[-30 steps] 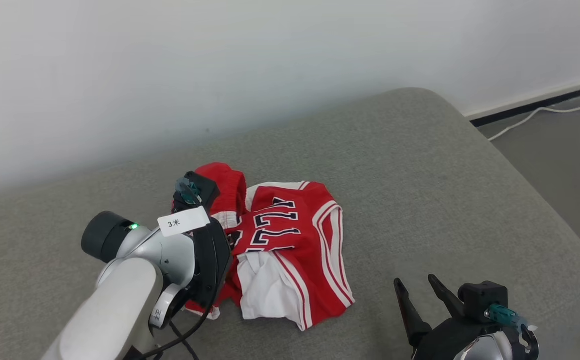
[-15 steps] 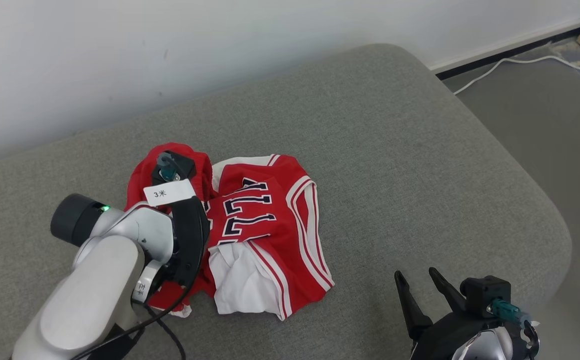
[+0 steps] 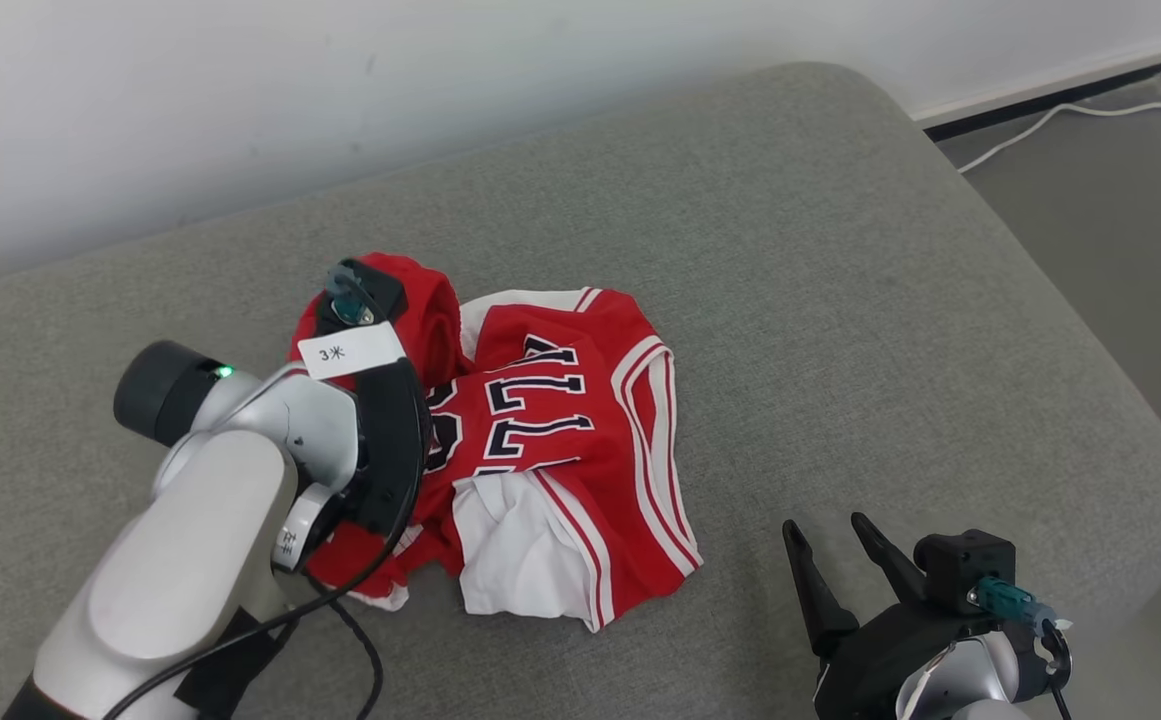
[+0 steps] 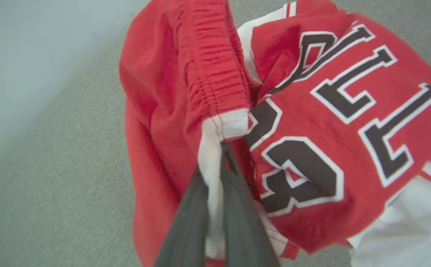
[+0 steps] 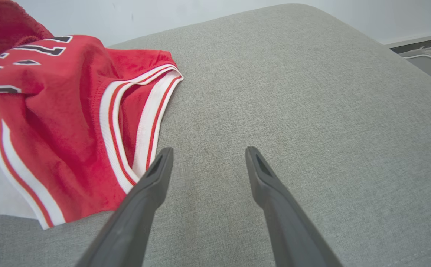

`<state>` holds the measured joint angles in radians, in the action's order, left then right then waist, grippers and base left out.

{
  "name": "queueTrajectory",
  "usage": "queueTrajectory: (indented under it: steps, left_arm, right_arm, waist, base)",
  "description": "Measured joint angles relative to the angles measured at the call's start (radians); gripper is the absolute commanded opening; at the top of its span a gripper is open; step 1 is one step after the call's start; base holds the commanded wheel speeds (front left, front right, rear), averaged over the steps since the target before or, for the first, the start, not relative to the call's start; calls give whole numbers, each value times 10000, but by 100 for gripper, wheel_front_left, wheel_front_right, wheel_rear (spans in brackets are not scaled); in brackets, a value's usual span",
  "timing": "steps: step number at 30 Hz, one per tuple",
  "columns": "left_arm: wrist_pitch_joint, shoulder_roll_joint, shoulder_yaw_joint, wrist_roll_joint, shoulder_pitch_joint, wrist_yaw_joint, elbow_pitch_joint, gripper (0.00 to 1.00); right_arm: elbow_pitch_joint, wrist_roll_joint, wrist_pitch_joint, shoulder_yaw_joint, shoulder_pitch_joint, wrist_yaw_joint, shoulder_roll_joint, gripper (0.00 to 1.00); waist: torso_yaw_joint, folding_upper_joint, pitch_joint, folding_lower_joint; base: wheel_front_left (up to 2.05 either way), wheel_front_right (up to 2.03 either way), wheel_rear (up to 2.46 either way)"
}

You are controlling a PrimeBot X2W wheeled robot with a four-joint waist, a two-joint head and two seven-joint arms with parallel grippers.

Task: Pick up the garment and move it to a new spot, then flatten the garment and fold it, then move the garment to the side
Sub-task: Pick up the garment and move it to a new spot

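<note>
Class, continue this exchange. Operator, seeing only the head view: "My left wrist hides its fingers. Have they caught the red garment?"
Observer: Yes. The left wrist view shows the left fingers shut on the garment's white trim, at the end of the gathered waistband.
Operator: Is any cloth between my right fingers?
Observer: No. The right wrist view shows the right fingers open over bare grey cushion, with the striped hem beside one of them.
</note>
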<state>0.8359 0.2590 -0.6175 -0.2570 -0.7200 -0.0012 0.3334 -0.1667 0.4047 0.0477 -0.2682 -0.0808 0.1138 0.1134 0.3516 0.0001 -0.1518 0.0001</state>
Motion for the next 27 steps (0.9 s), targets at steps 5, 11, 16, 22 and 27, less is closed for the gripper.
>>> queueTrajectory:
  steps: [5, 11, 16, 22, 27]
  left_arm:
    - [-276, 19, 75, -2, -92, -6, 150, 0]
    - [-849, 35, 539, -4, -382, 180, 48, 0]
    - [-1799, 138, 1522, 25, -865, 909, -267, 0]
    - [-2759, 466, 2272, 384, -1048, 1156, -353, 0]
    - [-3388, 907, 2894, 763, -1029, 1241, -337, 0]
  right_arm:
    - [-188, 0, -38, -29, -99, -73, -6, 100]
    - [-268, 0, -59, 65, -66, -71, 88, 100]
    - [-305, 0, -130, 180, 233, -71, 240, 100]
    - [-299, 0, -138, 270, 349, -71, 362, 100]
    - [-253, 0, -140, 307, 521, -71, 416, 100]
  waist:
    - [-152, 0, 157, 0]
    - [-412, 0, 395, -1]
    - [-780, 0, 559, -1]
    - [-1400, -1, 732, -1]
    - [-2019, 0, 884, -1]
  base:
    - [0, 0, 0]
    - [0, 0, 0]
    - [0, 0, 0]
    - [0, 0, 0]
    - [0, 0, 0]
